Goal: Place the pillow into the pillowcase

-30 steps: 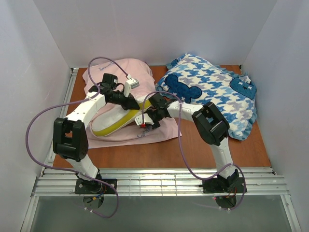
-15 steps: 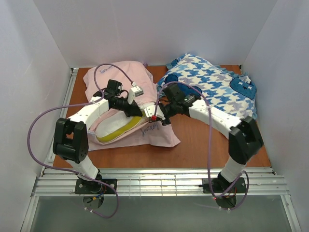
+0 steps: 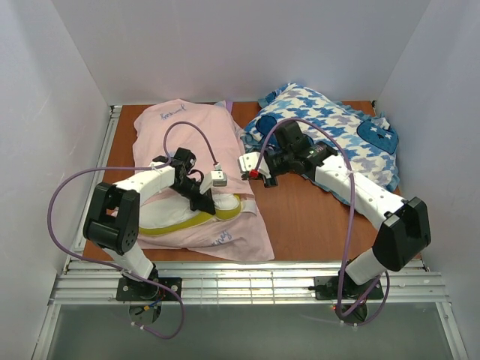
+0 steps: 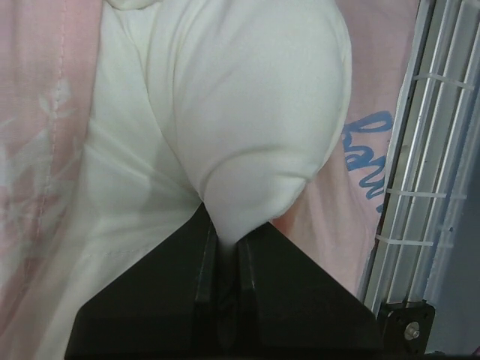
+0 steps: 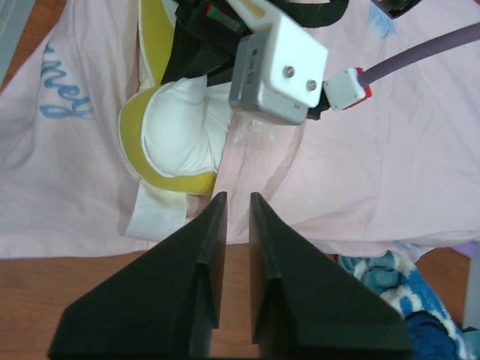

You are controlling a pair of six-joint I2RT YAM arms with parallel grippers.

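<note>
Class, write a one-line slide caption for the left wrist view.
Left gripper pinching a fold of the white pillow, pink pillowcase showing on either side.

1. Top external: set high at six o'clock, facing twelve o'clock, far enough back to take in the whole tabletop [image 3: 315,217].
2. Left wrist: pressed close against the pillow [image 4: 247,112].
3. Right wrist: higher, looking down; all three views share that pillow.

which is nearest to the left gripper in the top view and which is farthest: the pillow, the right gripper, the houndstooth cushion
Seen from the left gripper:
1. the pillow: touching, pinched between its fingers, at the near left.
2. the right gripper: a little farther back and to the right, near the middle.
3. the houndstooth cushion: farthest, at the back right.
</note>
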